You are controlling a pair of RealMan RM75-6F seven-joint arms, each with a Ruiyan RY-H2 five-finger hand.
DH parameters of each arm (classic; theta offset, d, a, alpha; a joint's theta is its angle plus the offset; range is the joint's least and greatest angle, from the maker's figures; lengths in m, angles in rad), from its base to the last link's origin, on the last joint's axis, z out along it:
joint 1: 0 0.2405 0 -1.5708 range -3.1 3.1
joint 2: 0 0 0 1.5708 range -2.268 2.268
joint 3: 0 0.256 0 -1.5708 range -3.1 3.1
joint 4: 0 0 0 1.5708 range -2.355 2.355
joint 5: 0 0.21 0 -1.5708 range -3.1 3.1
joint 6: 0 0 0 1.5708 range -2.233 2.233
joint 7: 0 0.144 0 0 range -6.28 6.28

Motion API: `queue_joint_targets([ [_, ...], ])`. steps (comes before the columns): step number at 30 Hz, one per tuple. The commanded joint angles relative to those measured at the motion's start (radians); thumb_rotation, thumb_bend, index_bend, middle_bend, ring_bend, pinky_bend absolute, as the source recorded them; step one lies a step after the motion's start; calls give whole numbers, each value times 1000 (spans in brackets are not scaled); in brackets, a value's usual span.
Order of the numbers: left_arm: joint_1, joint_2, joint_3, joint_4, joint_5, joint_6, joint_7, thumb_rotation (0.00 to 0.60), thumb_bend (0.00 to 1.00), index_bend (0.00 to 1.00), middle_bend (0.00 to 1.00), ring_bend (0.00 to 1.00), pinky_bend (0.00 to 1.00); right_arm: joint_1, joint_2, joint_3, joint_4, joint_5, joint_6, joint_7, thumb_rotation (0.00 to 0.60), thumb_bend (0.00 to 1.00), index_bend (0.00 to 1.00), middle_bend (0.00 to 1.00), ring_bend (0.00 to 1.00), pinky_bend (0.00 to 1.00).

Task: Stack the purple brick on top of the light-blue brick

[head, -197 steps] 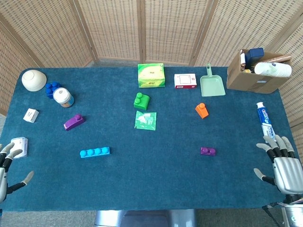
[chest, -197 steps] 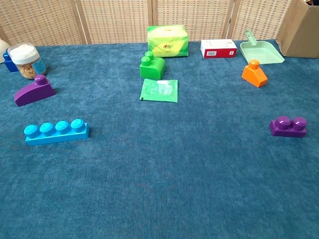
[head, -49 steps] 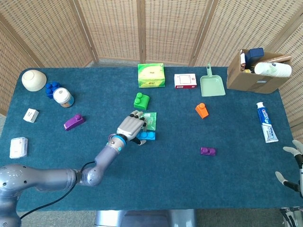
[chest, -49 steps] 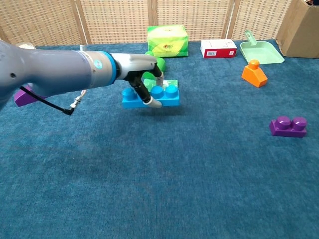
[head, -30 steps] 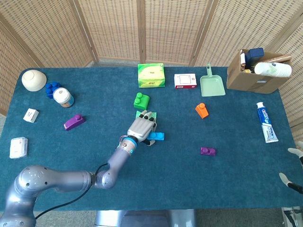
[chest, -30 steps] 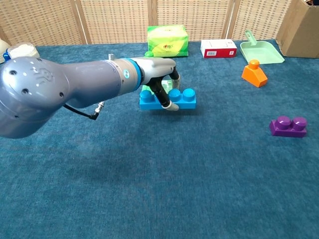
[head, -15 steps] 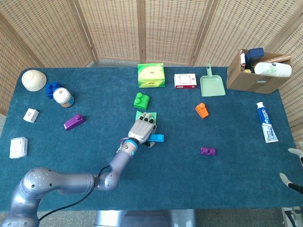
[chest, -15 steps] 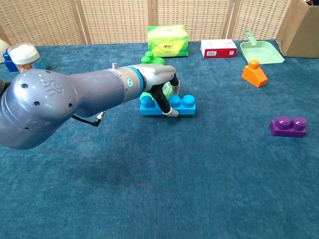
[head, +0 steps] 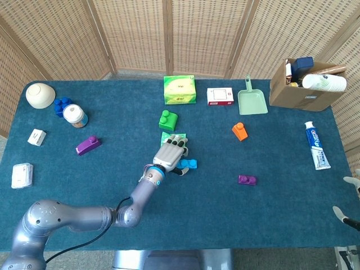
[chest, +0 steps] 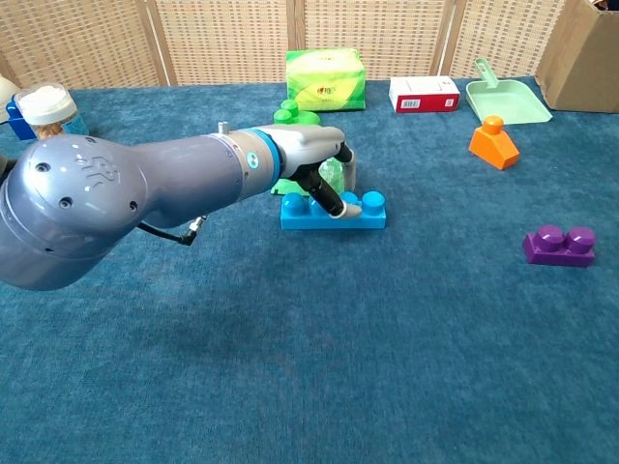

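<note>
The left hand [chest: 324, 174] holds the light-blue brick [chest: 334, 210] down on the table, and the purple brick [chest: 559, 245], far off to its side, isn't stacked yet.

Even, bright overhead light fills both views, leaving only faint, soft shadows on the blue table [head: 264, 219]. No glare shows. The head view is sharp from edge to edge, its wicker screen [head: 208, 34] splaying outward; in the chest view the nearby arm [chest: 106, 208] looms large, slightly soft.
</note>
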Motion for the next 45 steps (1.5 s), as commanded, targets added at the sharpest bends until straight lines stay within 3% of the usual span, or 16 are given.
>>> queue_joint_targets([
  [1, 5, 4, -1, -6, 11, 3, -6, 375, 379, 294, 39, 0, 0, -1, 1, 0, -1, -2, 3, -1, 599, 163, 272, 156, 0, 0],
  [9, 34, 49, 4, -62, 71, 19, -36, 330, 377, 251, 13, 0, 0, 0, 3, 2, -6, -6, 5, -8, 599, 162, 273, 156, 0, 0],
  [19, 72, 107, 7, -134, 158, 44, -84, 323, 378, 249, 12, 0, 0, 2, 4, 4, -13, -8, 6, -17, 599, 163, 272, 156, 0, 0],
  [26, 132, 226, 26, -282, 272, 110, -117, 324, 378, 246, 21, 0, 0, 14, 17, 12, -15, -12, -4, -29, 599, 164, 273, 156, 0, 0],
  [32, 264, 456, 103, -526, 442, 232, -155, 330, 379, 246, 35, 0, 0, 74, 38, 27, -22, -16, -81, -55, 600, 163, 273, 156, 0, 0],
  [39, 425, 632, 192, -654, 593, 349, -268, 330, 378, 247, 44, 0, 0, 138, 35, 38, -24, -10, -167, -71, 600, 163, 274, 156, 0, 0],
  [45, 586, 750, 271, -681, 739, 493, -378, 327, 378, 248, 53, 0, 0, 195, 13, 43, -25, 0, -241, -102, 600, 164, 274, 161, 0, 0],
])
